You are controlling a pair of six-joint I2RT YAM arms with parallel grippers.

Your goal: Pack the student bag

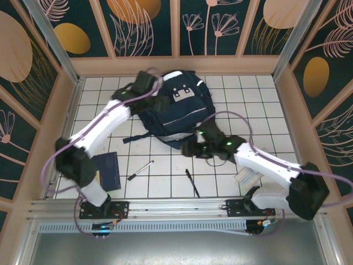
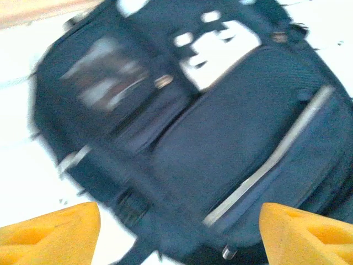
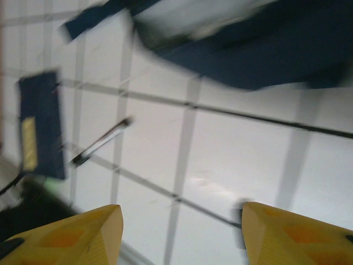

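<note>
Large navy-blue fabric backpack (image 1: 176, 107) with pale stripes, flat on the white tiled table (image 1: 259, 110), far centre. Too blurred in the wrist views to tell whether any compartment is open; nothing seen inside.

Left gripper (image 1: 144, 83) at its far left corner, jaws wide apart, empty. Right gripper (image 1: 190, 148) at its near right edge, jaws apart, empty.

Near left: flat dark-blue notebook (image 1: 108, 170) and black-and-white pen (image 1: 140, 170). Near centre: black pen (image 1: 192, 183). All outside the backpack.

Probably an early step, before any packing. Next calls for opening a compartment, then fetching the notebook.

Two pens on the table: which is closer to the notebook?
The white-barrelled pen, just right of the notebook; the black pen lies farther right.
</note>
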